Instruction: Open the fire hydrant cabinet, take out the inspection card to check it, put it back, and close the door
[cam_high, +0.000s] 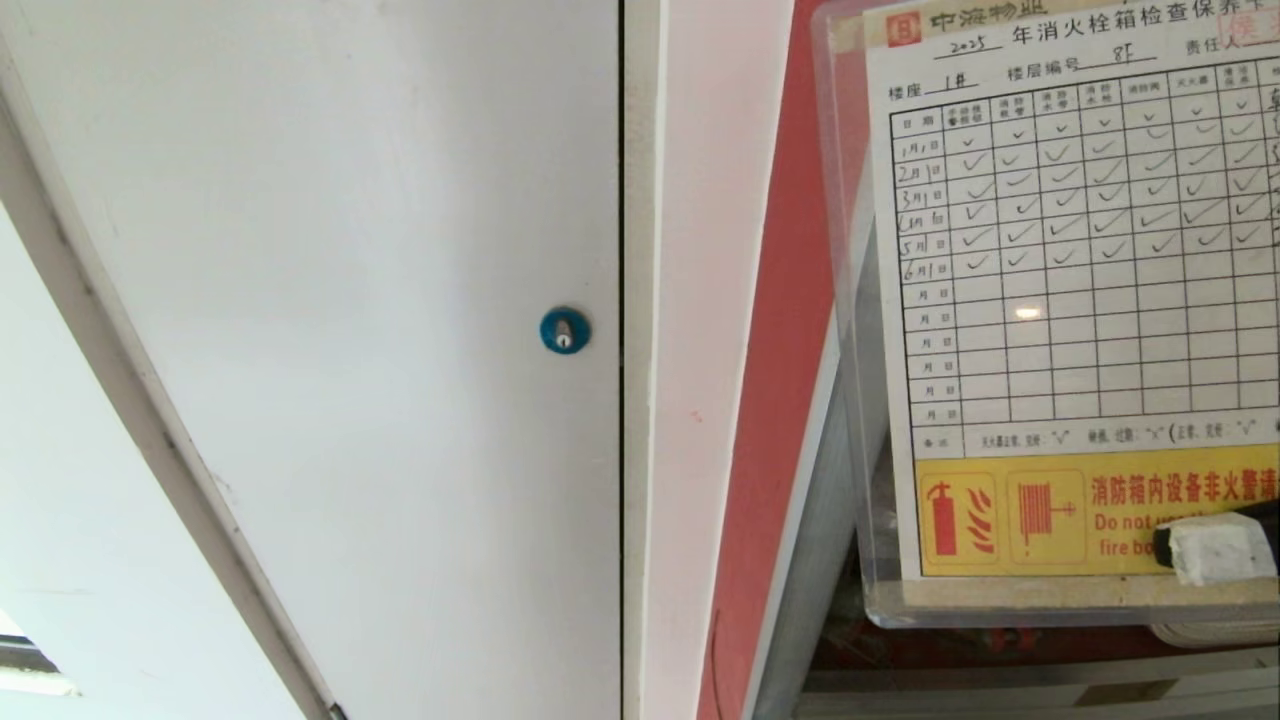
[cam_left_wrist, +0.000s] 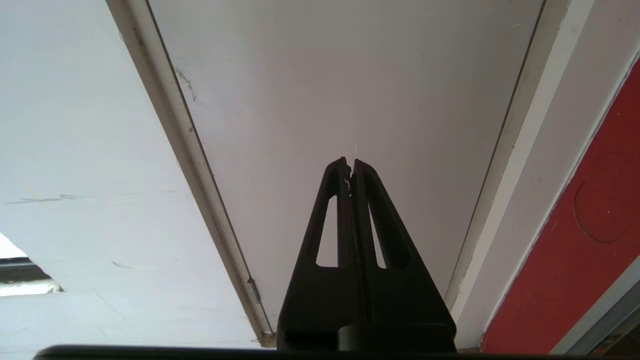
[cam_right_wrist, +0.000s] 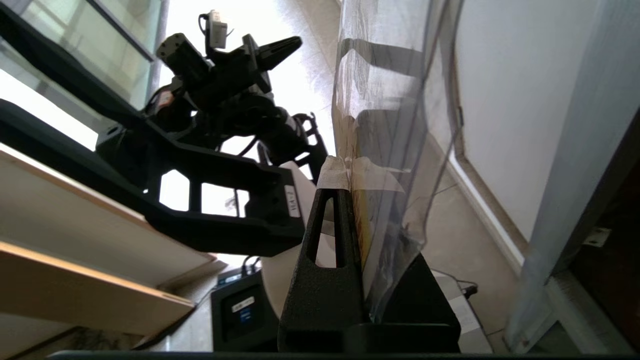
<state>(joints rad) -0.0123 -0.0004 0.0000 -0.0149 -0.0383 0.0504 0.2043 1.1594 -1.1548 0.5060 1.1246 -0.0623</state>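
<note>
A plain white panel (cam_high: 330, 300) with a small round blue lock (cam_high: 565, 330) is seen at the left; the black left gripper (cam_left_wrist: 351, 162) is held before that panel, fingers pressed together on nothing; next comes a strip of the red-sided fire hydrant cabinet (cam_high: 780, 350); at the right, the pale printed inspection card (cam_high: 1080, 300) in its clear sleeve is clamped at its lower edge by the black, white-padded right gripper (cam_right_wrist: 348, 165).

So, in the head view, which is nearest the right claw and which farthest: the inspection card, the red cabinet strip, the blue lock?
1. Inspection card: pinched at its lower edge by the right claw.
2. Red cabinet strip: just left of the card.
3. Blue lock: farthest left, on the white panel.
</note>
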